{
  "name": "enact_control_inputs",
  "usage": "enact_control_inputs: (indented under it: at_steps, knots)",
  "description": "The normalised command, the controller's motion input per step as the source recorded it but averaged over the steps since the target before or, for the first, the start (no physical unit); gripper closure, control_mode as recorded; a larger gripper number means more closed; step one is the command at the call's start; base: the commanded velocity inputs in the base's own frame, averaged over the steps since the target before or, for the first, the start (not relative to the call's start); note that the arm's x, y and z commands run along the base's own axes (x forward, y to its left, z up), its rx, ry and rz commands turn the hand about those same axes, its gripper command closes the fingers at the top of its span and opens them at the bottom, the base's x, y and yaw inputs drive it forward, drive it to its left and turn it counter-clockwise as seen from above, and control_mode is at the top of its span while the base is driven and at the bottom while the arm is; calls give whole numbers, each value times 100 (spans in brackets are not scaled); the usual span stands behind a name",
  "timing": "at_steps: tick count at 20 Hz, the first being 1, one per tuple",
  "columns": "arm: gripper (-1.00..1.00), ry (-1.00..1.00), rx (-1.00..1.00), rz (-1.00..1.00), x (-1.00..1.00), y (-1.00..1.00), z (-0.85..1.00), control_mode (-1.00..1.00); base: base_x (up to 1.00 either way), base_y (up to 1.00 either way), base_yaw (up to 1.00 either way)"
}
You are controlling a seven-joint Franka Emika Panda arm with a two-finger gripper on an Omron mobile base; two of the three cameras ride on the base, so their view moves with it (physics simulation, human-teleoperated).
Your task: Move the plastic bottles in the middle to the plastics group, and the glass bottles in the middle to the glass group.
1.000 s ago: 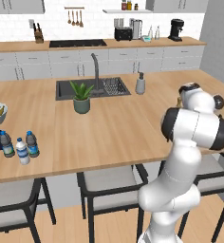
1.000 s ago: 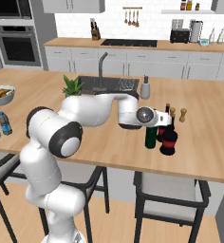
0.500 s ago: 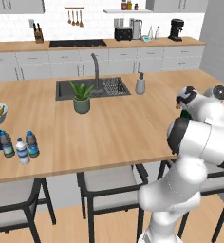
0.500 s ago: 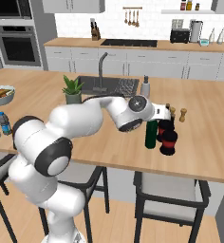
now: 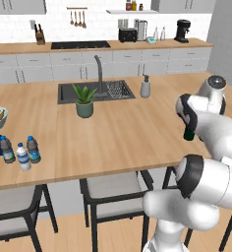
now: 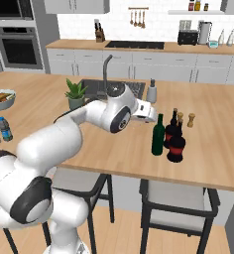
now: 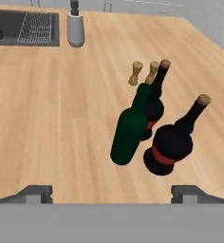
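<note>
The wine bottle (image 6: 158, 135) stands upright on the counter (image 6: 218, 149), just left of the two red-labelled bottles (image 6: 176, 142) and close against them, free of the gripper (image 7: 111, 192). In the hand view the gripper's two finger tips (image 7: 35, 193) sit wide apart at the bottom with nothing between them, the green bottle (image 7: 130, 127) beyond them. So the glass step looks done: the bottle is with its group, and the hand hangs above and to the sink side of it.

The bottle's long axis runs straight up, neck and mouth at the top, base flat on the wood. A small wooden shaker (image 6: 191, 120) stands just behind the group.

Over at the far left end of the counter, in the left base view, the small bottles (image 5: 22, 156) are bunched together near the fruit bowl (image 5: 1, 119), all upright, caps up. From here I cannot tell for certain whether the two water bottles are already counted in with the plastics. If any is left, the next move calls for a long swing or a drive left, then a descent over a cap with the fingers held wide.
</note>
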Motion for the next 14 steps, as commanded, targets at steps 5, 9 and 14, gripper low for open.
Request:
enact_control_inputs:
  at_steps: [5,9,14]
  knots:
    - [-100,0,17,0,-77,68,27,-100,0,0,0]
    - [-100,0,18,0,-99,63,2,-100,0,0,0]
    - [-100,-2,9,0,-100,74,0,-100,0,0,0]
